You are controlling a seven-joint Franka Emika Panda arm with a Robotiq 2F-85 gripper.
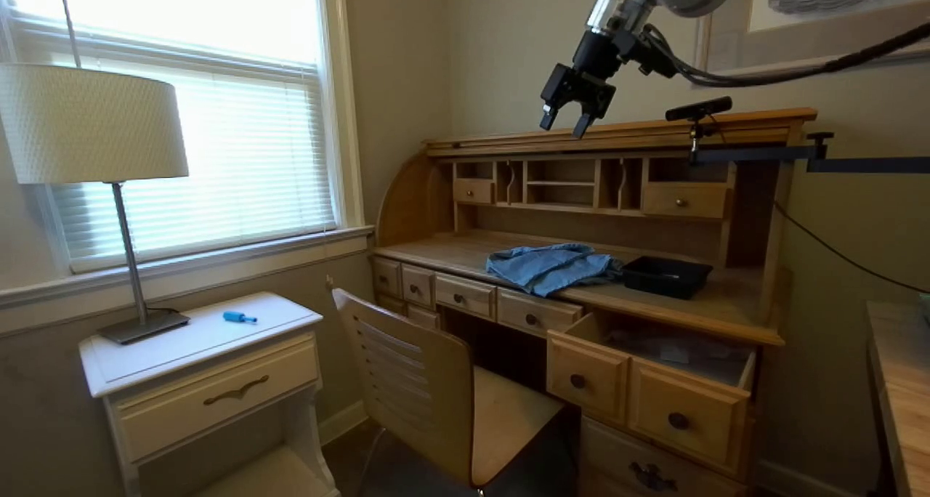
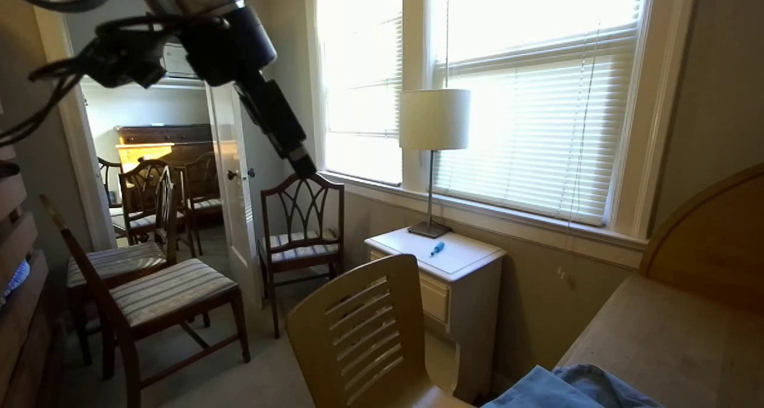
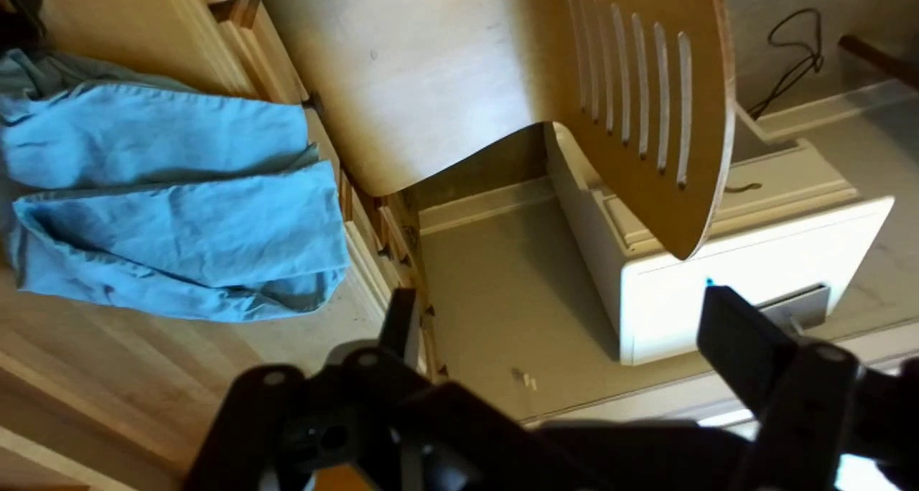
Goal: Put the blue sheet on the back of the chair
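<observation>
The blue sheet (image 1: 552, 266) lies crumpled on the desk top, with one part hanging over the front edge. Its edge shows at the bottom of an exterior view (image 2: 552, 390), and it lies folded at the left of the wrist view (image 3: 179, 218). The light wooden chair (image 1: 414, 384) stands in front of the desk, its slatted back bare; the back also shows in an exterior view (image 2: 358, 336) and in the wrist view (image 3: 632, 96). My gripper (image 1: 564, 125) is open and empty, high above the desk and apart from the sheet. Its fingers are spread in the wrist view (image 3: 560, 315).
A black tray (image 1: 667, 276) sits beside the sheet on the roll-top desk (image 1: 436, 248). A desk drawer (image 1: 654, 395) is pulled open. A white nightstand (image 1: 218, 337) holds a lamp (image 1: 131, 250) and a small blue object (image 1: 238, 317). A camera on an arm (image 1: 699, 109) stands near the desk's right.
</observation>
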